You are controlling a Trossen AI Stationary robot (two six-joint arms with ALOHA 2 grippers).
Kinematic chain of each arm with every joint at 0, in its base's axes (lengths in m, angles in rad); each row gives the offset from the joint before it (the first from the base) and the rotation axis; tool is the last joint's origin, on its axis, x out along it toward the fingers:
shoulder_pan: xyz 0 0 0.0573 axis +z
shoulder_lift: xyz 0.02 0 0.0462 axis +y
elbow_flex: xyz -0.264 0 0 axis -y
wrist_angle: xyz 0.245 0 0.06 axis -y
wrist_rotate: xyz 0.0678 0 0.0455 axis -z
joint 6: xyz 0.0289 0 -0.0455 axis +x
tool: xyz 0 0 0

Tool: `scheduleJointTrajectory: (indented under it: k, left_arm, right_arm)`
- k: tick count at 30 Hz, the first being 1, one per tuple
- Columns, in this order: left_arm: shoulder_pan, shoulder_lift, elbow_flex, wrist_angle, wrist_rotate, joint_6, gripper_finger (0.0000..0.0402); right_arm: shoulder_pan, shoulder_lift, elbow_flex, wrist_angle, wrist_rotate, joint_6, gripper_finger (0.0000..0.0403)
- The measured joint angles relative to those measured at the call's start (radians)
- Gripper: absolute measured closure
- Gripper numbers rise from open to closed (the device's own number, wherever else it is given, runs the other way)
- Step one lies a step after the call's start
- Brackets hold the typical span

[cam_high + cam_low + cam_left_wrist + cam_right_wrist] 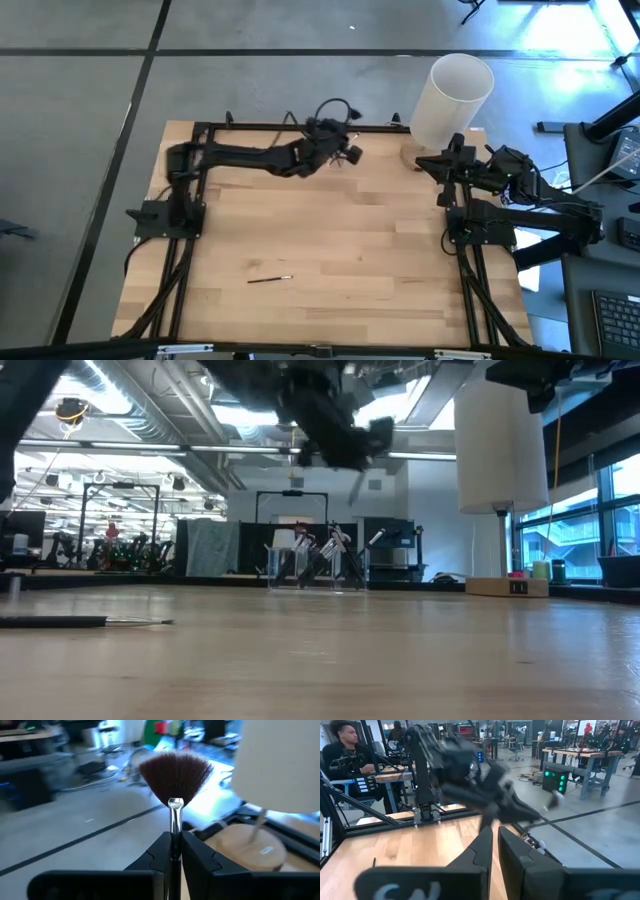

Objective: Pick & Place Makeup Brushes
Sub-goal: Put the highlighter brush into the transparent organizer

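Note:
My left gripper (343,152) is raised above the table's far edge, left of the white cylinder (455,92), and is shut on a fan-shaped makeup brush (175,775) with dark bristles and a silvery ferrule. It shows high in the low view (335,435). Another thin dark brush (268,279) lies flat on the wooden table toward the near side; it also shows in the low view (85,622). My right gripper (495,845) is shut and empty at the table's far right, beside the cylinder's wooden base (412,155). My left gripper pinches the fan brush's handle just behind the silvery ferrule (174,834) between its two fingers. The brush lies along the fingers and sticks out past their tips, fan end forward. It is lifted clear of the table, pointing out over the table's far edge, left of the white cylinder.
The tall white cylinder (500,445) stands on a round wooden base (245,845) at the far right corner. A black frame (300,127) runs along the table's far edge and sides. A person sits beyond the table in the right wrist view (345,747).

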Motion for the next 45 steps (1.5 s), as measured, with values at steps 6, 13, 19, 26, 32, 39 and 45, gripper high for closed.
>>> scheduleJointTrajectory:
  k: [6,13,19,26,32,39,45]
  left_arm:
    - [0.036,0.153,0.0,0.225,0.12,0.025,0.0368]
    - [0.047,0.171,0.0,0.232,0.071,0.027,0.0368]
    - [0.047,0.171,0.0,0.204,0.017,0.094,0.0365]
    - [0.061,0.171,0.0,0.169,0.023,0.077,0.0365]
    - [0.068,0.171,0.0,0.12,0.016,0.004,0.036]
    - [0.082,0.181,0.0,0.082,0.02,-0.038,0.035]
    - [0.079,0.181,0.001,0.038,0.044,-0.056,0.0315]
  right_arm:
    - [0.0,0.0,0.0,-0.025,0.0,-0.028,0.0373]
    - [0.0,0.0,0.0,-0.062,0.045,-0.049,0.0373]
    - [0.0,0.0,0.0,-0.067,0.053,-0.042,0.0373]
    - [0.0,0.0,0.0,-0.059,0.053,-0.037,0.0373]
    - [0.0,0.0,0.0,-0.046,0.053,-0.049,0.0373]
    - [0.0,0.0,0.0,-0.036,0.053,-0.052,0.0373]
    - [0.0,0.0,0.0,-0.036,0.052,-0.052,0.0373]
